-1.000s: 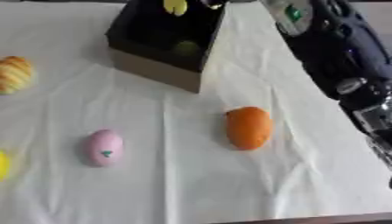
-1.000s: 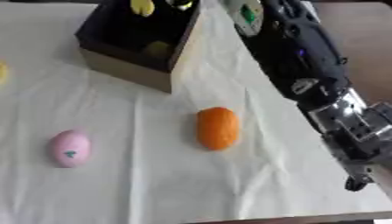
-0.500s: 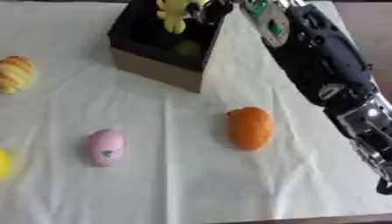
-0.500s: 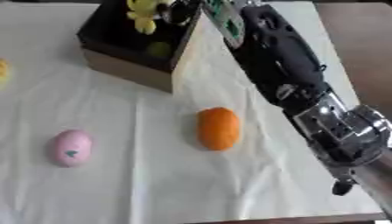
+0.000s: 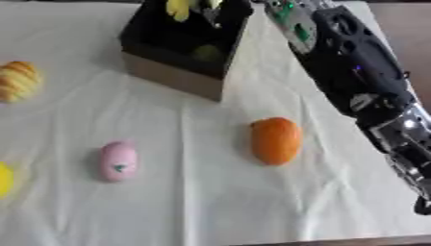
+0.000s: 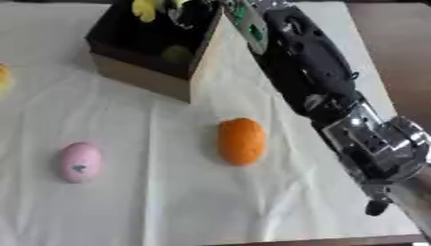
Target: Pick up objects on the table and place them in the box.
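A yellow item (image 5: 178, 8) is held over the box (image 5: 172, 77) by the right hand (image 5: 217, 9), fingers curled round it; a green thing (image 5: 207, 53) lies inside

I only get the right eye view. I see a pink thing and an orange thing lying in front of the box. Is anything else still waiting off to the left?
Observer: Yes. The left eye view shows a yellow thing left of the pink thing, cut off by the picture's edge.
Operator: And that yellow sliver at my left edge, level with the box?
Observer: That is a striped yellow-and-orange thing, lying apart from the box on its left side.
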Controlling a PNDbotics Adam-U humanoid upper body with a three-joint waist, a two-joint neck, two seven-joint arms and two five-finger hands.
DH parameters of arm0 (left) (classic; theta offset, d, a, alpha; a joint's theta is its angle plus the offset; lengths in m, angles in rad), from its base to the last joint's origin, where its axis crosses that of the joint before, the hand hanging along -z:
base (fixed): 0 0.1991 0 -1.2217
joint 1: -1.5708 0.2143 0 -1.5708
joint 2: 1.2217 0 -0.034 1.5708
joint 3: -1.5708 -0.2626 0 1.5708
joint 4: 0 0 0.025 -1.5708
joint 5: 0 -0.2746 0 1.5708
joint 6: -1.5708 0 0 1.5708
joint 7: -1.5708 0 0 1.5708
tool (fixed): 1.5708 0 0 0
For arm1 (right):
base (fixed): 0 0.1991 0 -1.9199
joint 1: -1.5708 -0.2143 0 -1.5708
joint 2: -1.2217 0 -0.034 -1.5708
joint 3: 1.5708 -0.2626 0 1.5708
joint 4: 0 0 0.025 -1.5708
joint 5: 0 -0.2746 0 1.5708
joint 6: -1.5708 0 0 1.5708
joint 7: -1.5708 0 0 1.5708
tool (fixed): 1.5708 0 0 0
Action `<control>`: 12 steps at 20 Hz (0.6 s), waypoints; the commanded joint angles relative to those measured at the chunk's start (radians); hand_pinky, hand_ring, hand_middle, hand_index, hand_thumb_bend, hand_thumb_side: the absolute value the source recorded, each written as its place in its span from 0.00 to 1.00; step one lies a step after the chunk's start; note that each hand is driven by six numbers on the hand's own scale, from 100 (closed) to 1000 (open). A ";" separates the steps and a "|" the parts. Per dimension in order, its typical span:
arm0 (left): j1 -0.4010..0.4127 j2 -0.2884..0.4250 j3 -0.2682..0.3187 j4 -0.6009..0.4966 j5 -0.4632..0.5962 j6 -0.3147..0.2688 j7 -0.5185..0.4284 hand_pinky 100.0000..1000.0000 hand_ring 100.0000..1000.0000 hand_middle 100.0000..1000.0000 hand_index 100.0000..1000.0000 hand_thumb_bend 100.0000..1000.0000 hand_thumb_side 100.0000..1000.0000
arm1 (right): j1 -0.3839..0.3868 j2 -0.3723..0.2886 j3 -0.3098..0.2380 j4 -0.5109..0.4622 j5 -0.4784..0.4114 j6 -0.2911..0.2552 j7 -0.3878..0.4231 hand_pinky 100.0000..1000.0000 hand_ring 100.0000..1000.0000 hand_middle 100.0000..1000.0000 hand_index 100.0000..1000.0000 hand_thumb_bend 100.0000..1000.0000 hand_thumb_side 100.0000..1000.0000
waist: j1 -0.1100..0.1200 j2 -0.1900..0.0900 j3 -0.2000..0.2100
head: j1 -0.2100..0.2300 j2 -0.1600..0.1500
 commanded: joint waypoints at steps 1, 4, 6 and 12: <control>-0.009 0.009 0.006 -0.020 0.002 0.000 -0.002 0.73 0.80 0.74 0.85 0.37 0.76 | -0.015 -0.023 -0.014 -0.035 -0.004 -0.002 0.008 0.88 0.94 0.89 0.91 0.00 0.42 | -0.008 -0.043 -0.002 | 0.003 -0.006; -0.009 0.009 0.006 -0.020 0.003 0.000 -0.002 0.73 0.80 0.74 0.85 0.37 0.76 | -0.013 -0.030 -0.019 -0.052 -0.016 -0.004 0.024 0.88 0.94 0.88 0.91 0.00 0.31 | -0.008 -0.045 -0.003 | 0.005 -0.004; -0.010 0.009 0.005 -0.020 0.003 0.000 -0.003 0.73 0.80 0.74 0.85 0.37 0.76 | -0.012 -0.033 -0.021 -0.059 -0.024 -0.007 0.041 0.88 0.94 0.88 0.91 0.00 0.29 | -0.008 -0.046 -0.004 | 0.005 -0.002; -0.014 0.006 0.004 -0.020 0.007 -0.001 -0.004 0.73 0.81 0.74 0.85 0.37 0.76 | -0.010 -0.031 -0.018 -0.050 -0.068 -0.029 0.123 0.92 0.96 0.90 0.96 0.08 0.00 | -0.009 -0.048 -0.002 | 0.005 -0.005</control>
